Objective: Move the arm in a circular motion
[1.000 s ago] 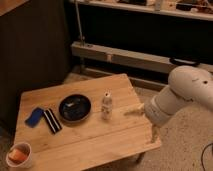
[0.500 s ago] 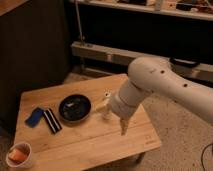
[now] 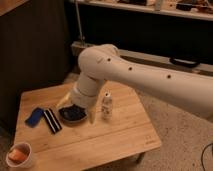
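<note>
The arm point(image 3: 150, 75), a thick white tube with small dark dots, reaches in from the right and bends down at a rounded joint point(image 3: 97, 62). Its tan gripper point(image 3: 77, 111) hangs high over the left-centre of the wooden table point(image 3: 115, 137), directly above a dark bowl point(image 3: 73, 116) that it partly hides. I see nothing held in it.
A small white bottle point(image 3: 106, 106) stands just right of the gripper. A blue sponge point(image 3: 34, 116) and a black-and-white striped object point(image 3: 51, 120) lie left of the bowl. A white cup point(image 3: 20, 155) with something orange sits at the front left corner. Dark cabinets stand behind.
The arm has swung leftward across the table, from beyond its right edge, past the bottle, to over the dark bowl. The objects on the table have stayed in place.
</note>
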